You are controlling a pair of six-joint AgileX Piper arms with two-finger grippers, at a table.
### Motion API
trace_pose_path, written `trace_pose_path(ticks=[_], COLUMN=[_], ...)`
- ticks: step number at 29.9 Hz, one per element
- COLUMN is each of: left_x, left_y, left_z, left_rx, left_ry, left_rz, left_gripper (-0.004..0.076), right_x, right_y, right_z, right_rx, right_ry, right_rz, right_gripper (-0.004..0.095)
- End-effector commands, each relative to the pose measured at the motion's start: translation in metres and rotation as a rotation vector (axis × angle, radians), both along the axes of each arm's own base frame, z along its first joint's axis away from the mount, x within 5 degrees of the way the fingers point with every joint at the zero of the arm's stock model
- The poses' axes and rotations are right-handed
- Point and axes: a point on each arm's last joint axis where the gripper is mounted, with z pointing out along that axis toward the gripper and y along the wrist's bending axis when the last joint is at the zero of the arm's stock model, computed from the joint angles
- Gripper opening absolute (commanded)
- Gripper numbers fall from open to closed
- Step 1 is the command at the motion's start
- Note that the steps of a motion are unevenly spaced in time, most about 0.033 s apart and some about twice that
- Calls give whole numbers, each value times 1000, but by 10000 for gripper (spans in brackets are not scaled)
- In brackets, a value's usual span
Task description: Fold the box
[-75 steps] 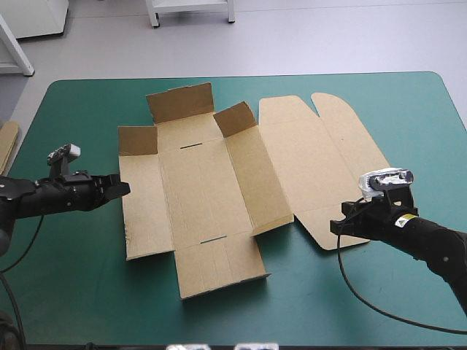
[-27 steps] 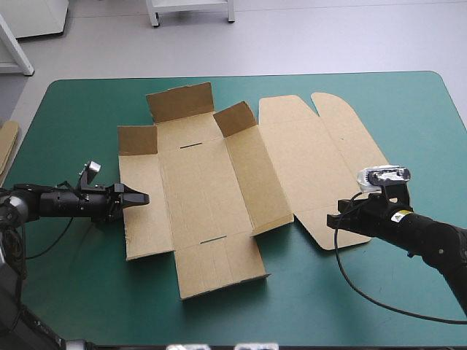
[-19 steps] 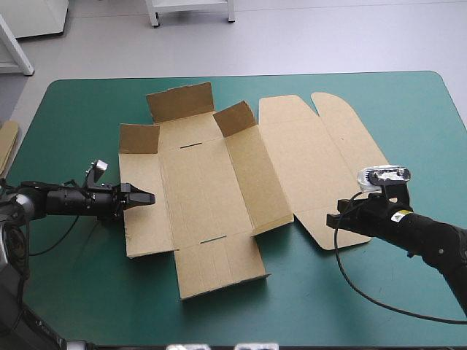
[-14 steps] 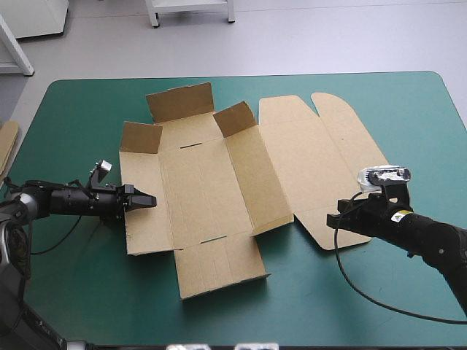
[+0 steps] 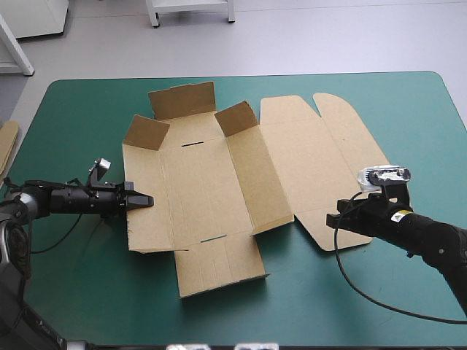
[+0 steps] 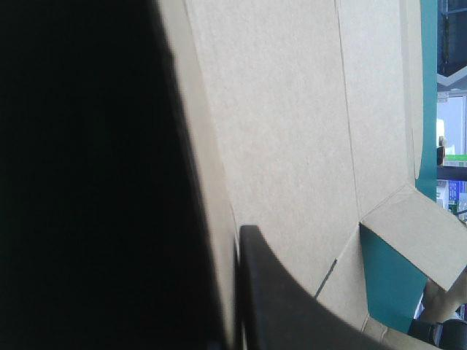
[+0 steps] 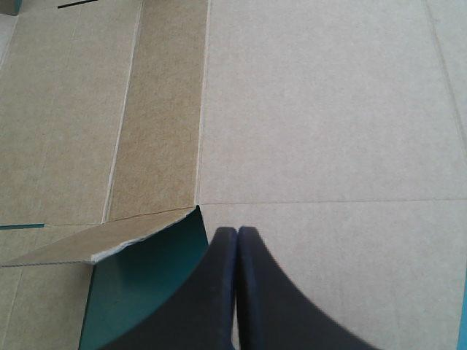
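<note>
- The brown cardboard box [image 5: 219, 186], a cut sheet of plain board, lies opened out at the middle of the teal-green table cover [image 5: 87, 292]
- Its lid panel, with two rounded tabs, lies flat toward 3 o'clock
- Three short flaps stand raised at 10, 12 and 1 o'clock of the base
- The 9 o'clock side panel tilts slightly up off the cover; the 6 o'clock flap lies flat

We see the brown box [image 5: 211, 189] lying opened out on the teal-green table [image 5: 87, 292], its far flaps standing up. Our left gripper [image 5: 144, 199] meets the outer edge of the box's left panel. Our right gripper [image 5: 332, 219] sits at the lid's near corner. More board [image 5: 7, 142] shows at the table's left edge.
</note>
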Motion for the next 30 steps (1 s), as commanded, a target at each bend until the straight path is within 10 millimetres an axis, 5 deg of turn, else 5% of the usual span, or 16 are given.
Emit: trace_pose_path(ticks=[1, 9, 19, 26, 30], left_x=[9, 43, 87, 106, 112], left_y=[-1, 10, -18, -58, -64], left_z=[31, 71, 118, 112, 113], left_rx=[-35, 216, 592, 700, 782], left_ry=[-100, -170, -368, -325, -327], left_rz=[-7, -19, -130, -394, -432], left_gripper=[-9, -9, -8, -8, -8], right_x=[3, 8, 31, 42, 44], right_y=[0, 0, 5, 6, 7], right_z=[14, 9, -3, 12, 10], right_rx=[28, 17, -2, -9, -11], right_ry=[-71, -52, 8, -29, -8], right_rz=[-23, -21, -3, 2, 11], right_gripper=[-19, -19, -19, -19, -17])
